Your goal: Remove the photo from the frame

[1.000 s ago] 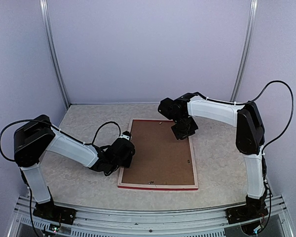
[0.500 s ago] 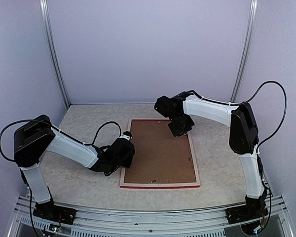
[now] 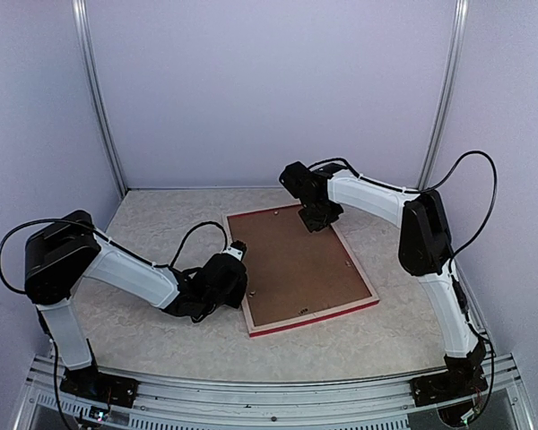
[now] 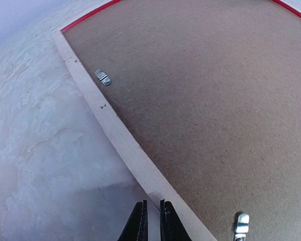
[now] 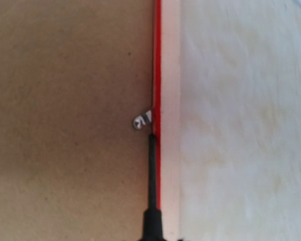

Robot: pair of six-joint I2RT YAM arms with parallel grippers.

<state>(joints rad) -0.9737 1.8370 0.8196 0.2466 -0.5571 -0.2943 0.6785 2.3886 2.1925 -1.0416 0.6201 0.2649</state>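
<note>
The frame [image 3: 316,317] lies face down, its pale wood back and red rim showing, with the brown backing board [image 3: 296,264] on top. The photo is hidden under the board. My left gripper [image 3: 241,289] is shut and empty, its tips [image 4: 151,213] on the table against the frame's pale wood side [image 4: 115,130]. My right gripper [image 3: 314,219] is over the frame's far edge, shut on a screwdriver whose black shaft [image 5: 152,170] runs along the red rim [image 5: 157,60]. Its tip touches a small metal clip [image 5: 142,120]. My right fingers are out of the wrist view.
Two more metal clips [image 4: 103,77] [image 4: 241,223] sit on the backing board along the left side. The pale marbled table [image 3: 152,224] is walled by white panels at the back and sides.
The frame has turned counter-clockwise on the table, its near right corner swinging away from me. My right gripper has moved left and farther back to the frame's far edge. My left arm has barely moved.
</note>
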